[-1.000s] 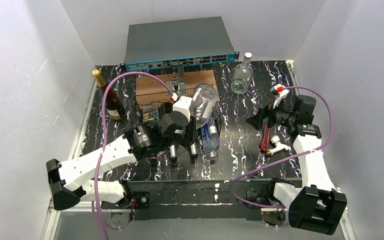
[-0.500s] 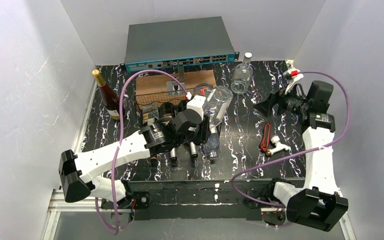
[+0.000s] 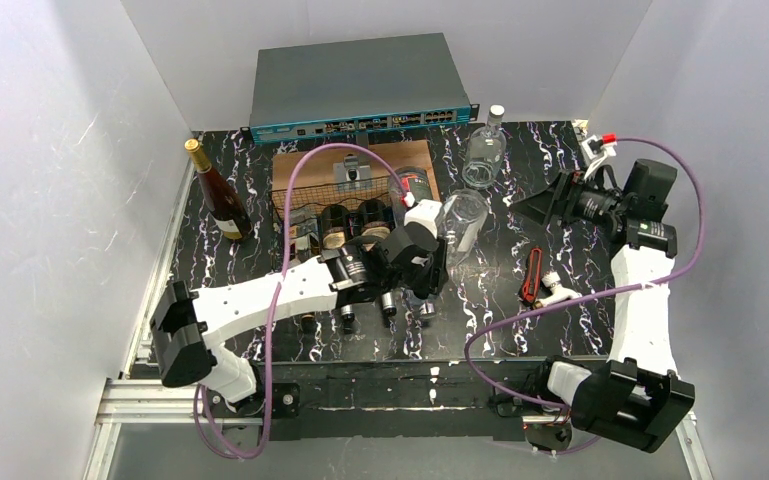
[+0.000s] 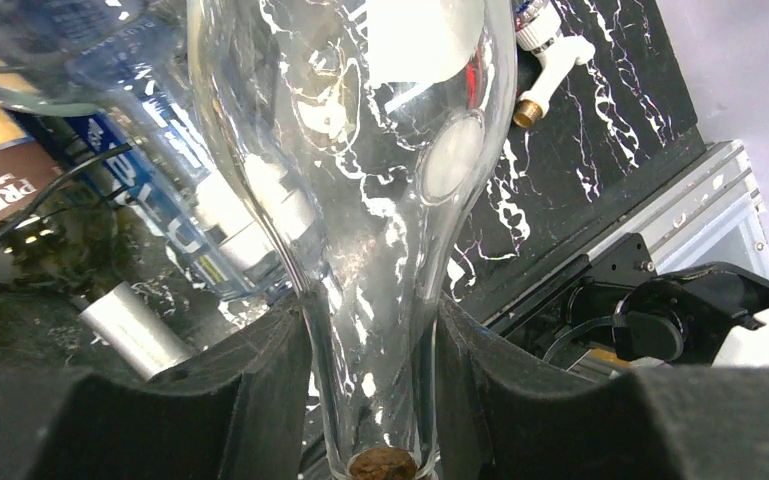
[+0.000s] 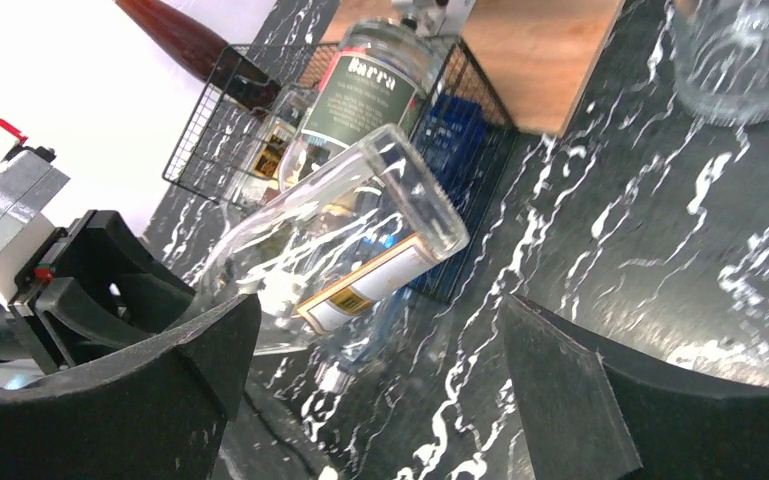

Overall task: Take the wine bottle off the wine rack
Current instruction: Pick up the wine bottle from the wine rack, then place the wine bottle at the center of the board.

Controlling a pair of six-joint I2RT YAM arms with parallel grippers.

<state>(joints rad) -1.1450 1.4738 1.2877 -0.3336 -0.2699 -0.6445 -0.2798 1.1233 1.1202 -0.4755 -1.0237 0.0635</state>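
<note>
At centre frame, left hand (image 4: 370,385) is pinching the clear glass wine bottle (image 3: 460,225) by its neck: rigid, slippery, breakable, probably light. Right hand (image 5: 375,390) is standing spread.

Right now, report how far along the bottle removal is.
Done: the left gripper has its jaws shut on the neck of the clear bottle, which looks out of the wine rack, tilted base-up beside it. In hand: the bottle, held aloft. Left: setting it on the table. The right gripper is open, idle.
</note>
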